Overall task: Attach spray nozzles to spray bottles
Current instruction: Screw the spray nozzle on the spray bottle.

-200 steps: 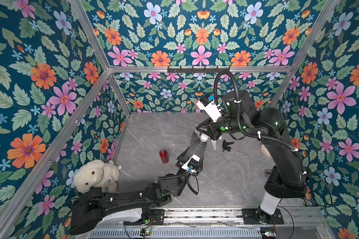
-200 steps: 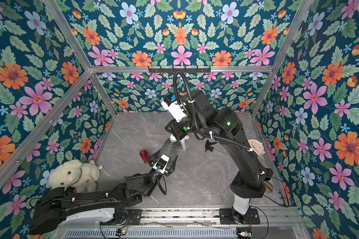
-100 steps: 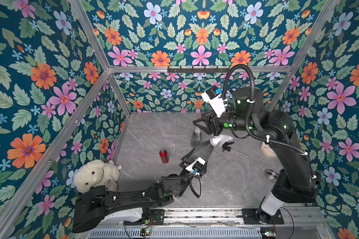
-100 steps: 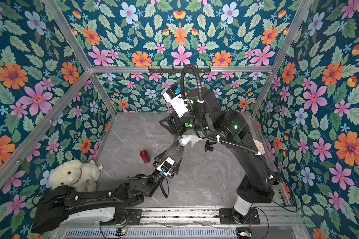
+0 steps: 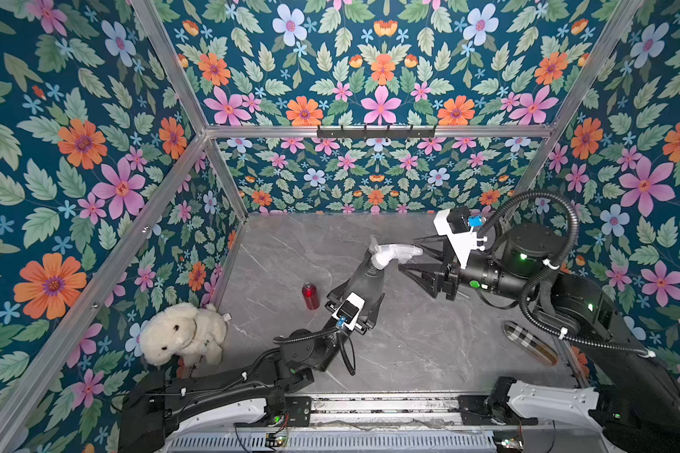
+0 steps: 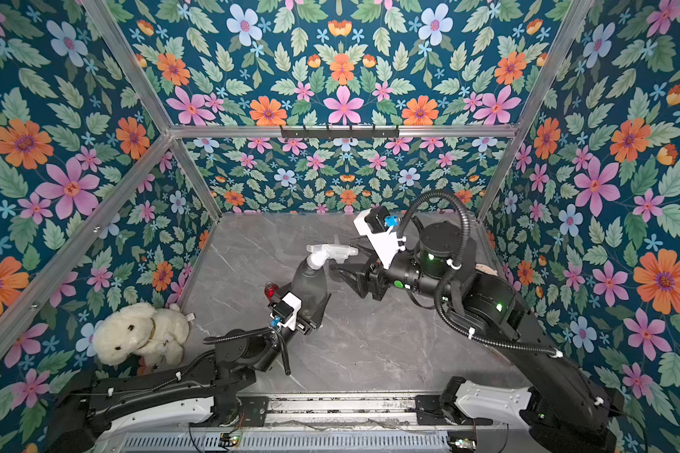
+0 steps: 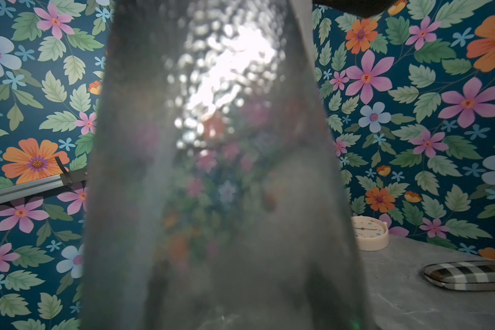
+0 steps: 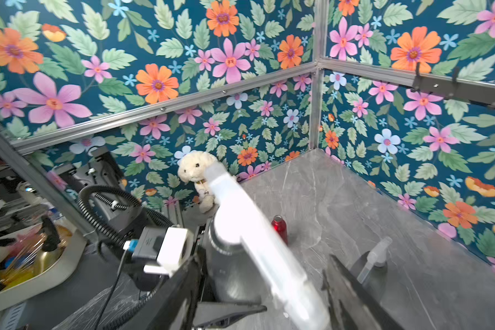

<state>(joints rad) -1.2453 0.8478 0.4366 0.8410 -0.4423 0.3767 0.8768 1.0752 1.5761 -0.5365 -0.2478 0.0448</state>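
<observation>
A smoky-grey cone-shaped spray bottle [image 5: 364,280] [image 6: 309,284] leans to the right above the table, and my left gripper [image 5: 357,305] [image 6: 297,310] is shut on its wide lower body. The bottle fills the left wrist view [image 7: 212,171]. A whitish spray nozzle [image 5: 395,251] [image 6: 330,251] [image 8: 257,251] sits on its neck. My right gripper [image 5: 417,258] [image 6: 348,261] [image 8: 297,283] is open, one finger on each side of the nozzle's tip without gripping it. A second grey bottle with a nozzle [image 8: 369,265] stands behind. The red bottle [image 5: 310,295] [image 8: 279,227] stands upright to the left.
A cream plush toy [image 5: 181,337] sits in the near left corner. A plaid case [image 5: 530,343] [image 7: 469,275] lies at the right under my right arm. A small round clock [image 7: 369,233] stands by the right wall. A hook rail [image 5: 375,131] crosses the back wall.
My right gripper has opened off the nozzle and drawn back to the right. The left arm has tilted the bottle back more upright, the nozzle staying on its neck.
</observation>
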